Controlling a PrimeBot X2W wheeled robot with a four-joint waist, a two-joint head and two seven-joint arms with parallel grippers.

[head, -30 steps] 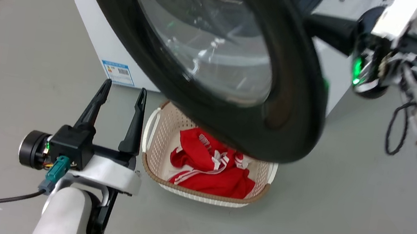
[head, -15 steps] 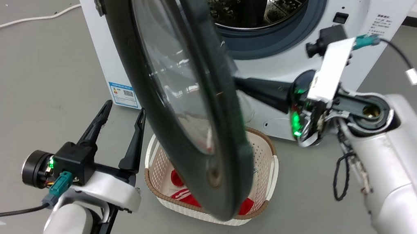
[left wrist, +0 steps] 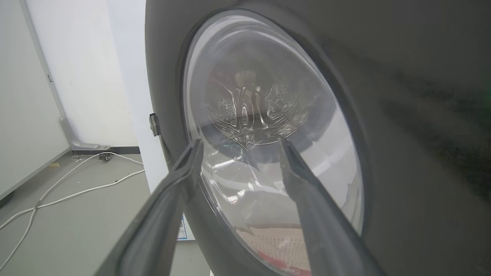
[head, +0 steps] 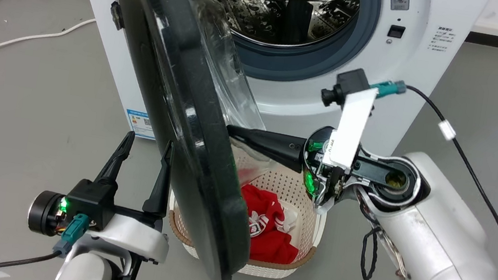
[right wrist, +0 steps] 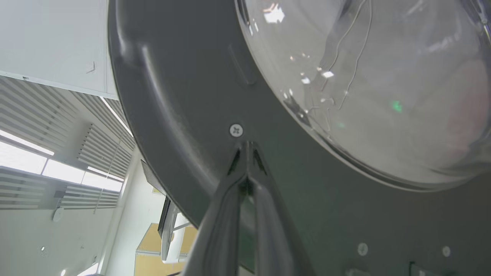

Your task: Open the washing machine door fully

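While the right gripper [right wrist: 245,147] is closed tip to tip with nothing between its fingers, those tips rest against the inner black rim of the washing machine door [head: 171,99] (just under a screw). The door stands swung out, edge-on down the centre of the head view, before the washing machine [head: 414,61]. At lower left, the left gripper [head: 149,142] is spread wide and empty, just beside the door's outer face.

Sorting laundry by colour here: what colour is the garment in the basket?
Red garment with white markings, in the cream basket; head view shows it best.
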